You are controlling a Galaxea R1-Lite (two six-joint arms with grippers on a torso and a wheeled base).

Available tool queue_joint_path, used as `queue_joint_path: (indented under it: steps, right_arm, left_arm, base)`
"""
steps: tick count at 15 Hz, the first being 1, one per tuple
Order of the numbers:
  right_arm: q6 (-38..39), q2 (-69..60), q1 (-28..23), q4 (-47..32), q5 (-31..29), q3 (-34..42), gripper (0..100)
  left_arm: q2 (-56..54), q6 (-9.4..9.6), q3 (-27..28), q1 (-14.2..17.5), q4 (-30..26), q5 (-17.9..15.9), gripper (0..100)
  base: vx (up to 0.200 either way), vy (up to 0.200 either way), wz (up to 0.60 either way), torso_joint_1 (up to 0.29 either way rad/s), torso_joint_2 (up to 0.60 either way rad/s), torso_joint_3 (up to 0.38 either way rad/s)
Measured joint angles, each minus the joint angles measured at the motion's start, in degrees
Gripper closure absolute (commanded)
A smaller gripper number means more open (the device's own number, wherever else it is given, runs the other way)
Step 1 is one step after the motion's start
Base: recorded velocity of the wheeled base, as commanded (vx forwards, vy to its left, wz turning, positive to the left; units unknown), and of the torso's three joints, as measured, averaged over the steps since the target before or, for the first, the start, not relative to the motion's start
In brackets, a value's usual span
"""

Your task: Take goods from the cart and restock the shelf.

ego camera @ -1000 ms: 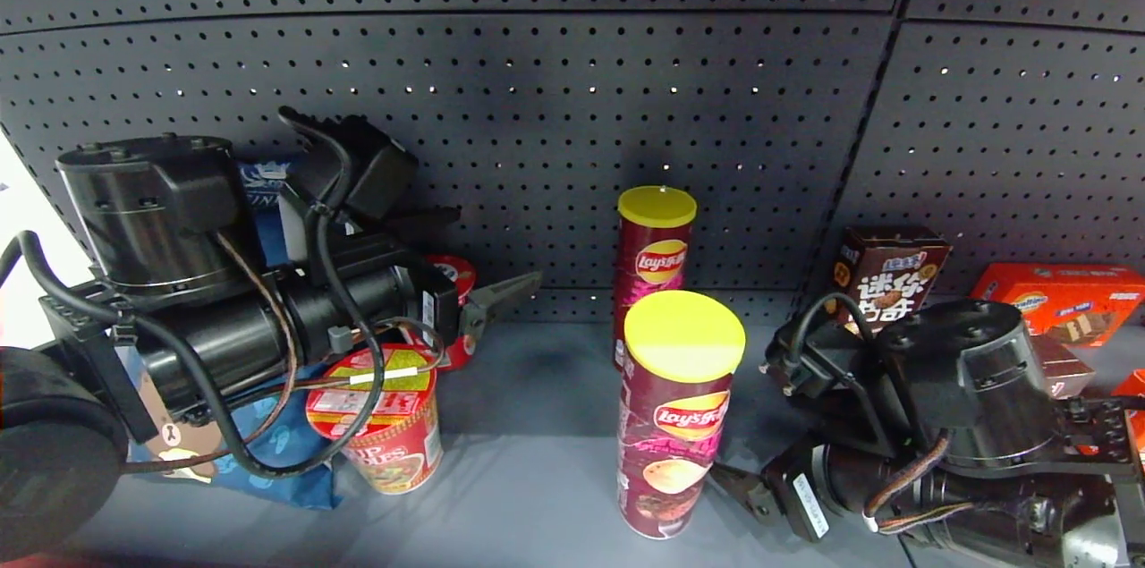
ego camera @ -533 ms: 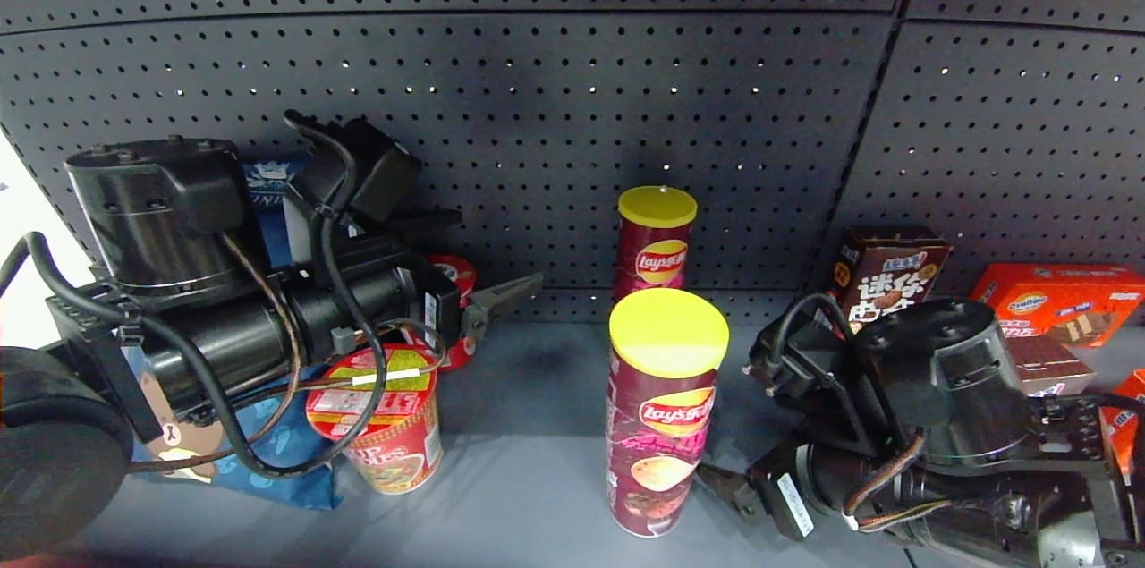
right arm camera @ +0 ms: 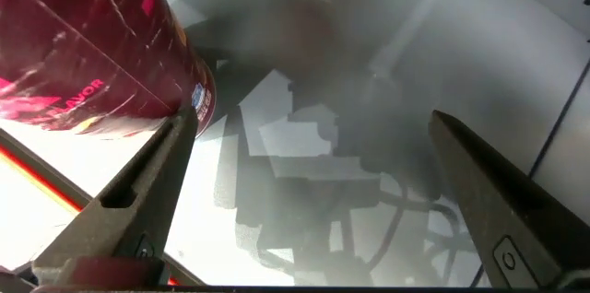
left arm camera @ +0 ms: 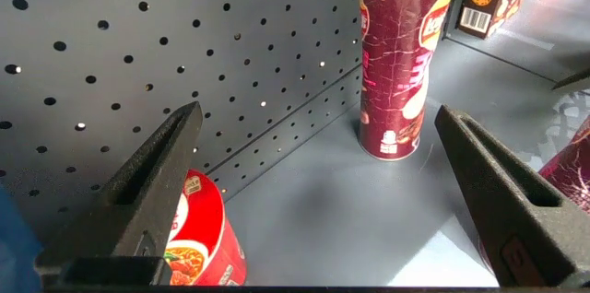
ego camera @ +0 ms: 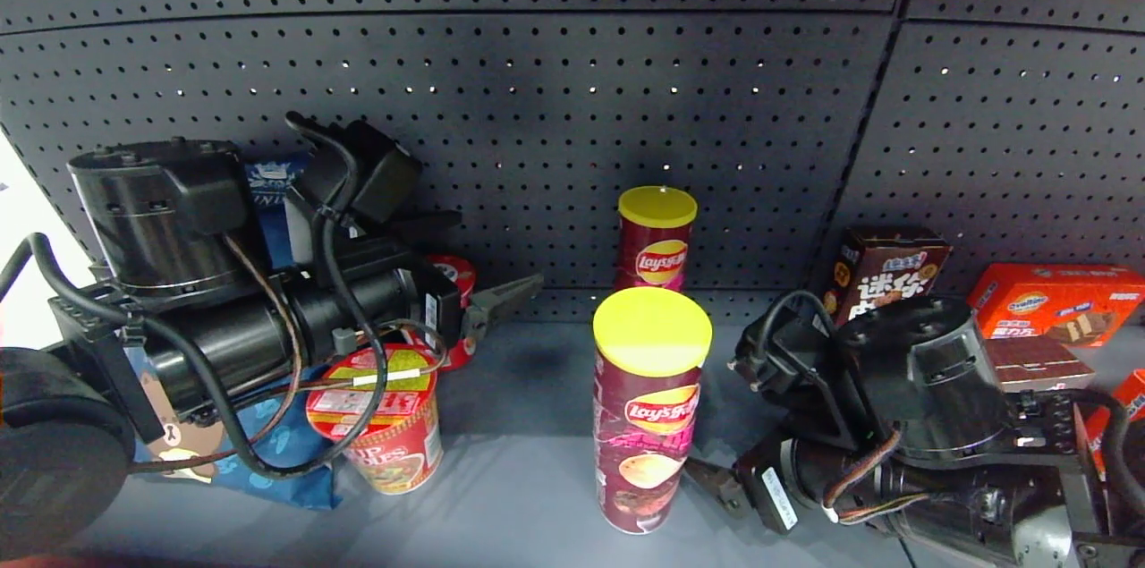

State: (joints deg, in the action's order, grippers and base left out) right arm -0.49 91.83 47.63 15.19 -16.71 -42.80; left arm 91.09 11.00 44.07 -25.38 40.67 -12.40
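The front crisp can point(ego camera: 648, 425) stands upright on the shelf point(ego camera: 528, 478), lined before its twin point(ego camera: 656, 241) as stock; the jaws of the right gripper point(right arm camera: 313, 127) gape empty beside it, those of the left gripper point(left arm camera: 318, 116) likewise wide and empty

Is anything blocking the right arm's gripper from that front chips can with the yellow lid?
Nothing visible does. The right gripper is open, one fingertip right at the base of the front chips can, with nothing between them. The second can stands farther back by the wall, out of the way.
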Motion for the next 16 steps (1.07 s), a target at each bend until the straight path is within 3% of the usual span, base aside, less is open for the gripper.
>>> queue_joint_path:
  steps: [7, 16]
  right_arm:
    - [0.1, -0.3, -2.3, 1.0, -0.3, -1.8, 0]
    - [0.0, 4.2, -13.2, 1.0, -1.8, -11.1, 0]
  left_arm:
    - [0.0, 0.00, -0.4, 0.0, 0.0, 0.0, 0]
    - [0.0, 0.00, 0.1, 0.0, 0.0, 0.0, 0]
  base:
    - [0.000, 0.000, 0.00, 0.000, 0.00, 0.000]
    - [0.000, 0.000, 0.00, 0.000, 0.00, 0.000]
